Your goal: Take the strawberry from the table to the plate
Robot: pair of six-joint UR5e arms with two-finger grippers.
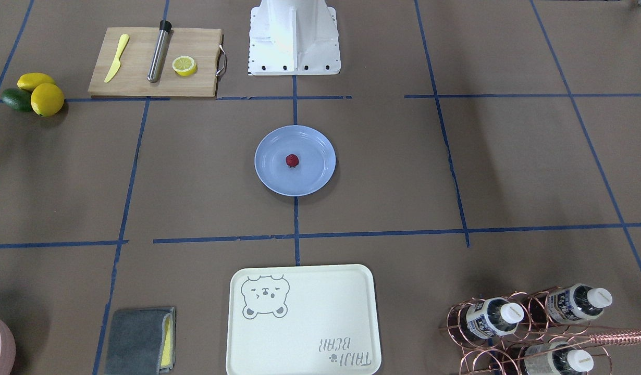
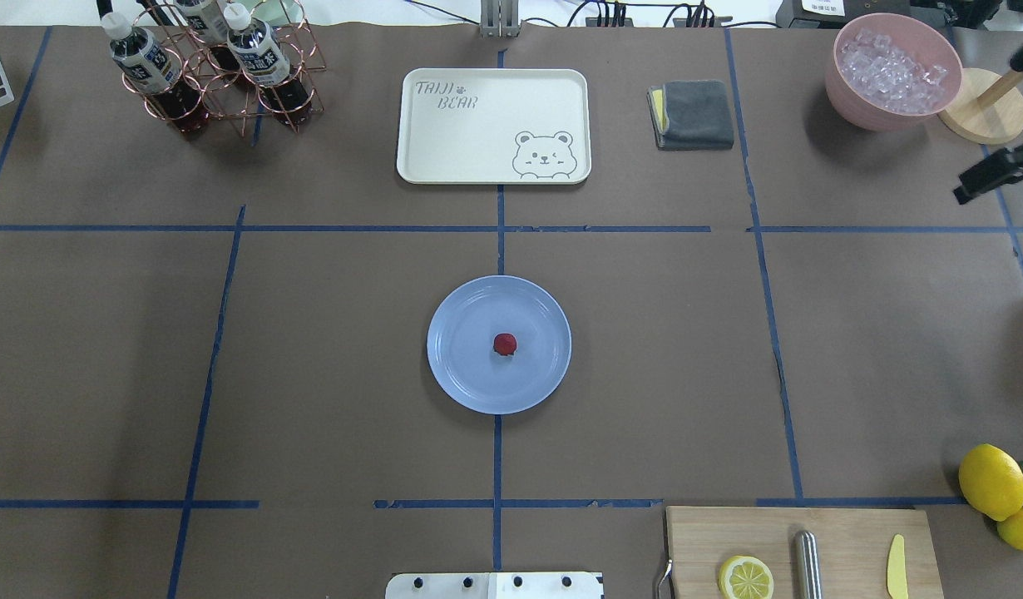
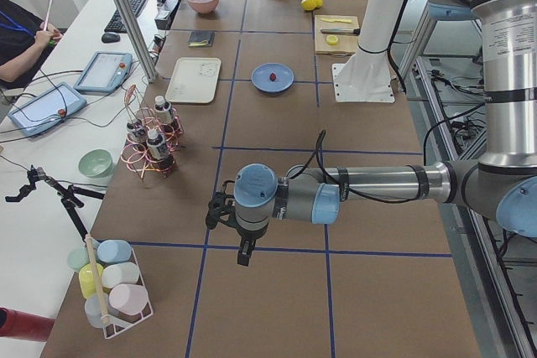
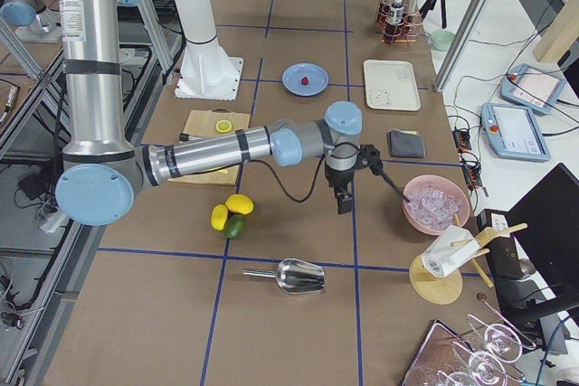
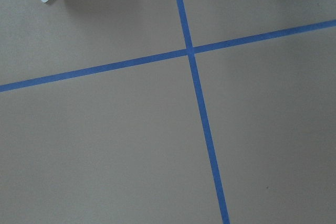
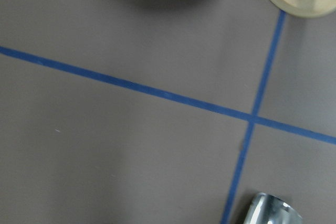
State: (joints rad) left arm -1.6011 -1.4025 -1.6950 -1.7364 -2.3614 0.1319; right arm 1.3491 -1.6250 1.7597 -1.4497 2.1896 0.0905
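Observation:
The small dark red strawberry (image 1: 292,161) (image 2: 504,344) lies near the middle of the round light blue plate (image 1: 271,177) (image 2: 457,374), which rests at the centre of the brown table (image 1: 404,172). Nothing touches either one. In the exterior left view my left gripper (image 3: 243,254) hangs over bare table far from the plate (image 3: 263,83), near the bottle rack. The exterior right view shows my right gripper (image 4: 343,202) pointing down over the table close to the pink bowl, well away from the plate (image 4: 294,84). I cannot tell whether either gripper is open or shut. Both wrist views show table and tape, with a white frame corner in the left one and parts of a round wooden board and a metal scoop in the right.
A cutting board (image 2: 844,541) holds a lemon half (image 2: 745,577), a metal rod and a yellow knife. Lemons (image 2: 990,481) sit beside it. A cream bear tray (image 2: 478,141), grey cloth (image 2: 694,114), bottle rack (image 2: 204,66) and pink ice bowl (image 2: 844,91) line the far side.

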